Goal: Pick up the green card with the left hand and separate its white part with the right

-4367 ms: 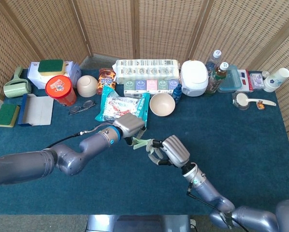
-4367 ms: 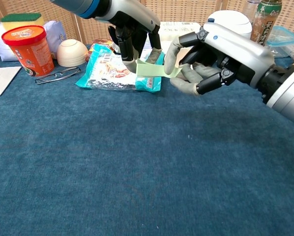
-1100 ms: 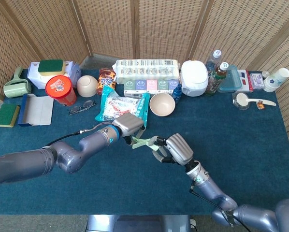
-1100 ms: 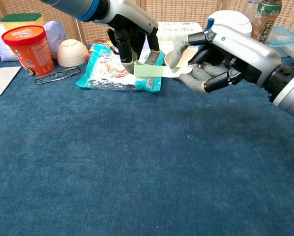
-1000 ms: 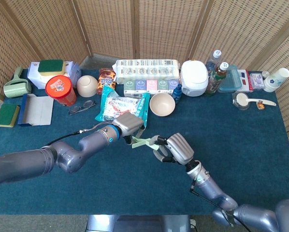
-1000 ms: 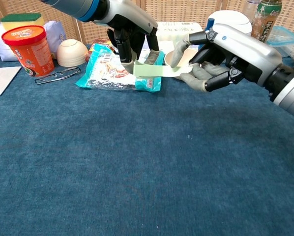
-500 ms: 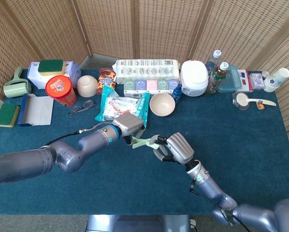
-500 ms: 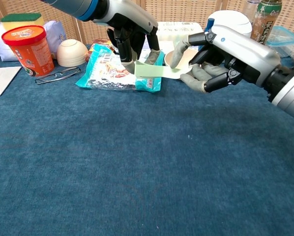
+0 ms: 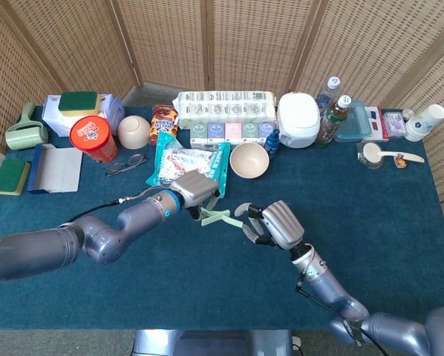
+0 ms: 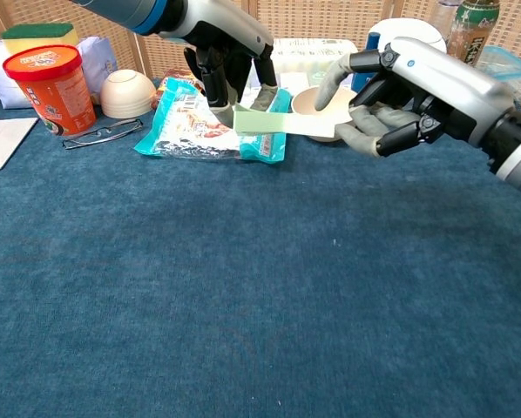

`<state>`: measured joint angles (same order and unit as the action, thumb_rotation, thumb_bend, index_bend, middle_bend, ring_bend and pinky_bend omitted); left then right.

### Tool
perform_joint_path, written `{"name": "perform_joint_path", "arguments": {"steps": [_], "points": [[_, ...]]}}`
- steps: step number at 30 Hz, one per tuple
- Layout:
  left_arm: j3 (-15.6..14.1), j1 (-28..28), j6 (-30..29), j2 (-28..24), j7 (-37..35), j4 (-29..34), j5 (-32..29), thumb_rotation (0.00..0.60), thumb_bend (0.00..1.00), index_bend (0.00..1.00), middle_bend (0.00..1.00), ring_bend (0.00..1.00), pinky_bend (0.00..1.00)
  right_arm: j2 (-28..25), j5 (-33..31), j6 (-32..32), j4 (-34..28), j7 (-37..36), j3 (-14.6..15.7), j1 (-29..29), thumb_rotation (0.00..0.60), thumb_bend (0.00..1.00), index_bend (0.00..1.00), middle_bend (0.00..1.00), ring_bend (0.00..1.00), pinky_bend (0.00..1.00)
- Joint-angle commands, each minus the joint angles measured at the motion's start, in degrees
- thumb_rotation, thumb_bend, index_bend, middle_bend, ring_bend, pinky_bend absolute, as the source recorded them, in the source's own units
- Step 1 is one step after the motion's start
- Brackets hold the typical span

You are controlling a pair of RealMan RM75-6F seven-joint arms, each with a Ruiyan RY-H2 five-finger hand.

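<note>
Holding green card mid-air, white part partly drawn out

Left hand (image 10: 230, 65) pinches the green card (image 10: 262, 120) by its left end, above the blue tablecloth (image 10: 243, 287). Right hand (image 10: 400, 96) touches the white part (image 10: 317, 127) with only one fingertip at the card's right end, thumb apart from it; other fingers spread. Card sits level between both hands. Teal snack bag (image 10: 199, 122) lies just behind, beige bowl (image 9: 249, 160) farther back.

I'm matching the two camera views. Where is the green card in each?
Head view: green card left of centre, between the left hand and right hand.
Chest view: card near the top centre, between the same hands.
Shared landmark: the beige bowl behind it.
</note>
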<state>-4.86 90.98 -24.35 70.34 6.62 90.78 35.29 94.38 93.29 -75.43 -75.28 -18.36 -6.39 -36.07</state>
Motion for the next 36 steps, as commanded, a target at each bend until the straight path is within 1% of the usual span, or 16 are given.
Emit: {"name": "perform_joint_path", "arguments": {"steps": [1, 5, 13, 36], "points": [[0.0, 0.0, 0.0, 0.0, 0.0, 0.0, -0.1, 0.600, 0.43, 0.63, 1.00, 1.00, 1.00, -0.2, 0.1, -0.1, -0.2, 0.0, 0.0, 0.1, 0.600, 0.46, 0.38, 0.86, 0.97, 0.94], [0.5, 0.0, -0.1, -0.3, -0.2, 0.5, 0.1, 0.600, 0.43, 0.63, 1.00, 1.00, 1.00, -0.1, 0.4, -0.2, -0.1, 0.4, 0.1, 0.0, 0.600, 0.46, 0.36, 0.86, 0.96, 0.93], [0.3, 0.1, 0.0, -0.2, 0.0, 0.4, -0.2, 0.600, 0.43, 0.63, 1.00, 1.00, 1.00, 0.4, 0.9, -0.6, -0.1, 0.9, 0.1, -0.2, 0.600, 0.46, 0.35, 0.86, 0.96, 0.93], [0.3, 0.5, -0.2, 0.4, 0.2, 0.0, -0.8, 0.600, 0.43, 0.63, 1.00, 1.00, 1.00, 1.4, 1.9, -0.2, -1.4, 2.3, 0.4, -1.1, 0.600, 0.46, 0.38, 0.86, 0.96, 0.93]]}}
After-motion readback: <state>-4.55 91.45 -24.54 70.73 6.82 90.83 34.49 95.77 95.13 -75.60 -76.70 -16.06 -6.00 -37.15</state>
